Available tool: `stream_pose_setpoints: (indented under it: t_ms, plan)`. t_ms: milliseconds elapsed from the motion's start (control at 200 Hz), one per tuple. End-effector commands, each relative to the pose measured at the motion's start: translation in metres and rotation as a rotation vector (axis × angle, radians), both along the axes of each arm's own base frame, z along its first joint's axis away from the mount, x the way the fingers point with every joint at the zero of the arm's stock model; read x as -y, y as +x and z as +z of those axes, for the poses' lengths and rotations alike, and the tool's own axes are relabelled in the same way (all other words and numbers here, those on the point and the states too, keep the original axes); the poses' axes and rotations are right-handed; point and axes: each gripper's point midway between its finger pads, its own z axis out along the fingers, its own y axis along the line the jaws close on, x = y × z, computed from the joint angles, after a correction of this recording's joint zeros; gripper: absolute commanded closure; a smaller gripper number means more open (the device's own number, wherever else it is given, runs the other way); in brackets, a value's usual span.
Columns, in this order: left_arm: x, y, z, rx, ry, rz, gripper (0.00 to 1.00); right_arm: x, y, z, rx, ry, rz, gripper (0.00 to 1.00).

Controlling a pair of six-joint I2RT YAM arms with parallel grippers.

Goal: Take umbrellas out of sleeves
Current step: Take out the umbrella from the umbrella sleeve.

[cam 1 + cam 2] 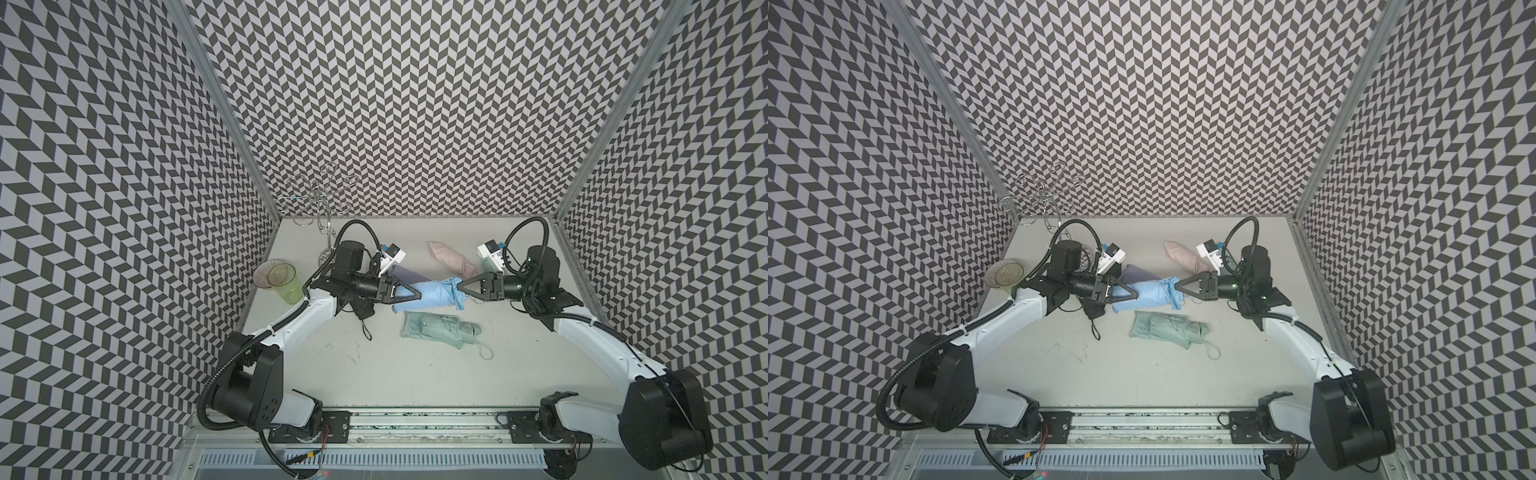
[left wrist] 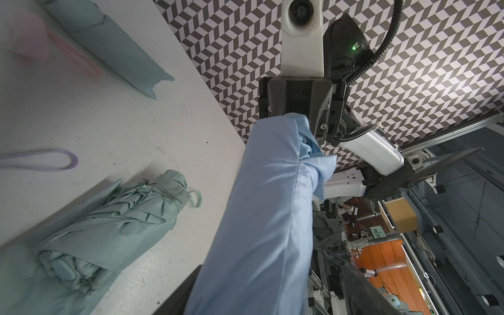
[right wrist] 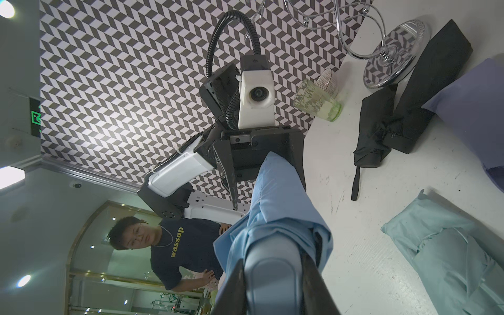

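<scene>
Left gripper [image 1: 416, 294]: jaws spread on either side of the closed end of the light blue sleeve [image 1: 432, 297]; the left wrist view shows a gap between one finger [image 2: 362, 289] and the fabric; no clamp on the cloth is evident.
Right gripper [image 1: 459, 286]: closed tight on the grey-blue handle of the light blue umbrella [image 3: 268, 272]; the right wrist view shows the handle pinched between both fingers.
Light blue umbrella: inside its sleeve, with only the handle end showing at the bunched sleeve mouth; it lies crosswise between the two grippers, over the middle of the table [image 1: 374, 365].
Light blue sleeve: on the umbrella; smooth along its length and crumpled at the open end by the right gripper.
Mint green umbrella [image 1: 446, 332]: on the table just in front of the blue bundle; pleats and wrist loop exposed; a flat mint green sleeve [image 1: 415, 326] touches it.
Pink umbrella [image 1: 451, 257]: behind the blue bundle, near the right gripper; smooth-covered.
Lilac sleeve [image 1: 409, 275]: behind the left gripper and partly hidden by it; contents cannot be told.
Black umbrella [image 3: 381, 131]: under the left arm; strap trailing forward.
Cups [image 1: 282, 278]: two, at the table's left edge, touching.
Wire rack [image 1: 320, 199]: back left corner.
</scene>
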Motion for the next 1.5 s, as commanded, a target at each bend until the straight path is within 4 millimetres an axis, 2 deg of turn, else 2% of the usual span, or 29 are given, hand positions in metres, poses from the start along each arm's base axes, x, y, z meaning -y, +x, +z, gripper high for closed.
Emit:
stream_pose_setpoints:
  t_ms: [0, 135, 260, 386, 466, 576, 656, 891, 956, 966, 1012, 1037, 1132, 1497]
  plan:
    - [-0.007, 0.008, -0.002, 0.009, -0.002, 0.038, 0.22, 0.003, 0.003, 0.009, 0.05, 0.028, -0.011, 0.89]
    - [-0.019, 0.012, -0.02, -0.039, 0.026, 0.09, 0.22, 0.007, 0.008, 0.009, 0.043, 0.031, -0.032, 0.89]
    - [-0.023, 0.012, -0.019, -0.042, 0.011, 0.104, 0.24, 0.009, 0.01, 0.009, 0.042, 0.029, -0.036, 0.89]
    - [-0.024, 0.012, -0.018, -0.04, 0.009, 0.108, 0.29, 0.01, 0.013, 0.009, 0.04, 0.031, -0.039, 0.89]
    - [-0.024, 0.013, -0.018, -0.04, 0.008, 0.107, 0.41, 0.009, 0.014, 0.011, 0.043, 0.032, -0.041, 0.89]
    - [-0.024, 0.014, -0.018, -0.041, 0.006, 0.104, 0.73, 0.009, 0.015, 0.013, 0.045, 0.032, -0.043, 0.89]
    - [-0.023, 0.015, -0.018, -0.042, 0.007, 0.104, 0.87, 0.009, 0.015, 0.012, 0.043, 0.029, -0.045, 0.89]
    - [-0.026, 0.019, -0.017, -0.041, 0.007, 0.118, 0.96, 0.014, 0.018, 0.009, 0.045, 0.017, -0.071, 0.9]
    - [-0.026, 0.019, -0.018, -0.048, 0.006, 0.118, 0.94, 0.016, 0.02, 0.008, 0.042, 0.016, -0.08, 0.9]
    - [-0.027, 0.019, -0.017, -0.049, 0.005, 0.118, 0.91, 0.016, 0.019, 0.008, 0.042, 0.016, -0.078, 0.9]
    - [-0.026, 0.018, -0.017, -0.05, 0.0, 0.117, 0.65, 0.017, 0.019, 0.009, 0.046, 0.017, -0.079, 0.9]
    - [-0.026, 0.018, -0.016, -0.048, -0.002, 0.116, 0.6, 0.016, 0.02, 0.009, 0.046, 0.017, -0.08, 0.9]
    - [-0.026, 0.018, -0.016, -0.051, -0.003, 0.116, 0.57, 0.016, 0.019, 0.012, 0.052, 0.023, -0.081, 0.9]
    - [-0.029, 0.014, -0.013, -0.055, -0.017, 0.121, 0.6, 0.021, 0.024, 0.01, 0.052, 0.01, -0.104, 0.91]
